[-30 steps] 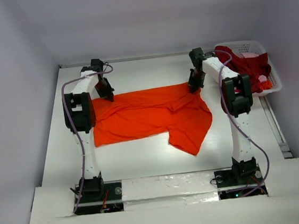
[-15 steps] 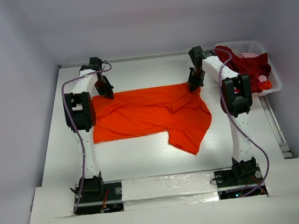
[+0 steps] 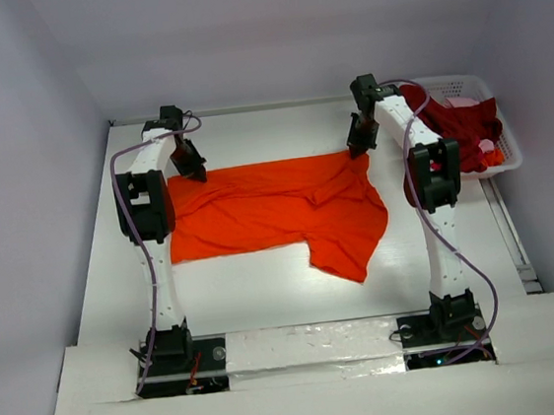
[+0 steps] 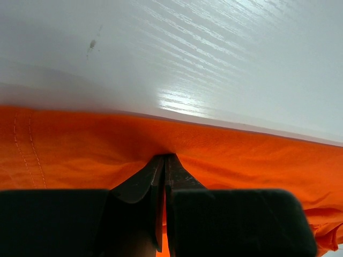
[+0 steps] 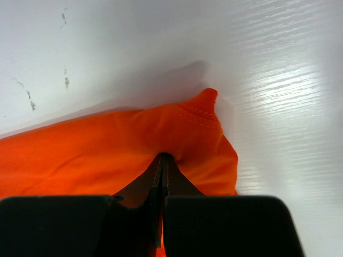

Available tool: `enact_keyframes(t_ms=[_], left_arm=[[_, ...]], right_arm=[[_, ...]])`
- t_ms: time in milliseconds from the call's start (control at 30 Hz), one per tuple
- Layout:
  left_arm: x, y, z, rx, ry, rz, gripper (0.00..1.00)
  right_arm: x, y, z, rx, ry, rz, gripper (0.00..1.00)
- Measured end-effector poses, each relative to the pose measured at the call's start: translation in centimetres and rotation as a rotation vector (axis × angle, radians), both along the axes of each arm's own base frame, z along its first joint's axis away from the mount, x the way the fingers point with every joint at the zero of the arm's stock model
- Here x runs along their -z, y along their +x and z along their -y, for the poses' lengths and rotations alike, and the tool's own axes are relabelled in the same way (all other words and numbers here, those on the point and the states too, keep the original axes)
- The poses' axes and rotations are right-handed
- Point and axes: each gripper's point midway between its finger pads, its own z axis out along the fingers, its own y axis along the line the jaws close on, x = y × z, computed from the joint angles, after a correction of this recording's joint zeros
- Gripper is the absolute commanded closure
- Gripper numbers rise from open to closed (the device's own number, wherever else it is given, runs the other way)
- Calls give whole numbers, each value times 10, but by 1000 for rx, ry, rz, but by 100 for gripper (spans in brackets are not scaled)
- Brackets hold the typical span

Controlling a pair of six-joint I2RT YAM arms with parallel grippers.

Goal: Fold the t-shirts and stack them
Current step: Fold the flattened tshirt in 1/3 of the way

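A: Two shirts, so where do they lie?
B: Orange-red shirt (image 3: pixel 278 212) is spread mid-table (image 3: pixel 267 298). Dark crimson shirt (image 3: pixel 462 124) is heaped in the white basket (image 3: pixel 447 79) far right, with pink cloth (image 3: pixel 464 102) touching it.
A: Grippers?
B: Left gripper (image 4: pixel 164 160) is clamped on the orange-red shirt's far edge at the left, right gripper (image 5: pixel 161 159) on its far right corner. The right arm (image 3: pixel 431 166) hides the basket's left side

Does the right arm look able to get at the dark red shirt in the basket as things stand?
Probably, once freed: the right end effector is shut on the orange shirt, but the dark red shirt lies in the basket close beside it, nothing between.
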Motion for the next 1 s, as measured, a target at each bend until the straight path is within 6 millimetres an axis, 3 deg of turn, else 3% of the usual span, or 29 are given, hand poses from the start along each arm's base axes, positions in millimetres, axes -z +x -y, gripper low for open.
enact_keyframes(t_ms=[567, 733, 867, 933, 967, 1000], left_arm=[[-1, 2, -1, -6, -2, 7, 100], [-13, 7, -6, -20, 18, 44, 100], [-35, 12, -15, -38, 45, 93, 100], [-50, 15, -21, -51, 50, 129, 94], [-57, 16, -22, -55, 52, 146, 88], [-66, 17, -24, -58, 54, 166, 76]], right_arm=[[-5, -6, 1, -5, 34, -14, 100], [-20, -5, 1, -10, 37, 19, 100], [-31, -1, 1, -18, 36, 47, 100], [-35, 2, 1, -22, 36, 61, 100], [-37, 3, 1, -23, 36, 66, 100], [-39, 3, 1, -26, 37, 71, 100]])
